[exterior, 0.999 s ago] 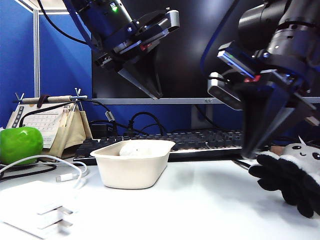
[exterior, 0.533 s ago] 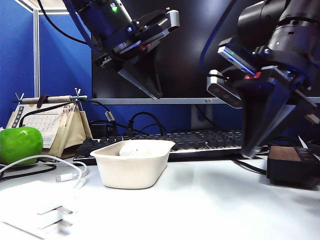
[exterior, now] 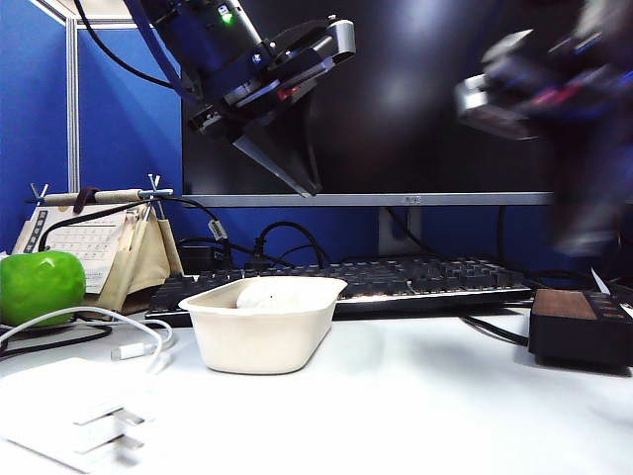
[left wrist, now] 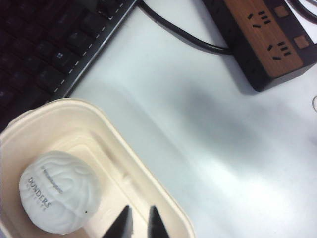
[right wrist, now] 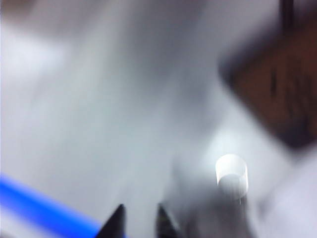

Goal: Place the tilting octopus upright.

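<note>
The octopus shows only as a grey blur at the bottom of the right wrist view. My left gripper [exterior: 302,183] [left wrist: 137,220] hangs high over the white tray [exterior: 262,341] [left wrist: 143,173]. It is open, and its dark tips stand a little apart above the tray's inside with nothing between them. In the tray lies a white ball with printed letters [left wrist: 58,198] [exterior: 265,295]. My right gripper [exterior: 586,233] [right wrist: 139,218] is a blurred shape high at the right, above the table. Its tips stand apart, with only blurred white table showing between them.
A black keyboard [exterior: 396,277] runs behind the tray under a monitor. A dark power strip with a wood-coloured top [exterior: 579,322] [left wrist: 262,39] sits at the right. At the left are a green apple [exterior: 40,282], a white charger [exterior: 74,411] with its cable, and a desk calendar [exterior: 94,242].
A black and grey plush toy at the right edge one second ago is gone from the exterior view. The right arm has swung up and to the right, its tips now apart. The left arm is still.
</note>
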Robot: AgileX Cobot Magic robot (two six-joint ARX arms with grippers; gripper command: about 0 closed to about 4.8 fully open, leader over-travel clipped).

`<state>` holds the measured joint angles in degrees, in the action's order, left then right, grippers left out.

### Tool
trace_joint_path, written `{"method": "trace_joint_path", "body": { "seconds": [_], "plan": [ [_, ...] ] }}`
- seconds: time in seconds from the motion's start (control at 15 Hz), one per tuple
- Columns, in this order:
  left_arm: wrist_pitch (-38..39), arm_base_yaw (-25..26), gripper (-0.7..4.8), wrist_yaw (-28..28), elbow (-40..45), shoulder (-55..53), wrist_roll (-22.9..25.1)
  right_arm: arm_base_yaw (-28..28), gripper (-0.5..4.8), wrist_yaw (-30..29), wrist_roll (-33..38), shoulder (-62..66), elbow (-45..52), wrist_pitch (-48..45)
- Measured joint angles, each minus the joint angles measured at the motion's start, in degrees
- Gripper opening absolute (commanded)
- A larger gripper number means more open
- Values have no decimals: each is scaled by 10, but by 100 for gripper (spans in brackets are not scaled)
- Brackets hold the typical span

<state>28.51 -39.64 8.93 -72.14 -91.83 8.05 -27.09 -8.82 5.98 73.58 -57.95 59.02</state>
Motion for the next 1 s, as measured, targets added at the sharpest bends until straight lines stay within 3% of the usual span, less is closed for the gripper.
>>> {"method": "trace_joint_path", "body": {
  "seconds": [0.27,0.53,0.73,1.0],
  "plan": [
    [5,0,57,13,0,0,-1,0,225,90,0,-32,0,104],
    [33,-1,57,101,0,0,-1,0,224,91,0,-35,0,155],
    [97,-1,57,214,0,0,-1,0,221,90,0,-35,0,164],
    [151,-1,57,251,0,0,-1,0,221,88,0,-35,0,176]
  ]
}}
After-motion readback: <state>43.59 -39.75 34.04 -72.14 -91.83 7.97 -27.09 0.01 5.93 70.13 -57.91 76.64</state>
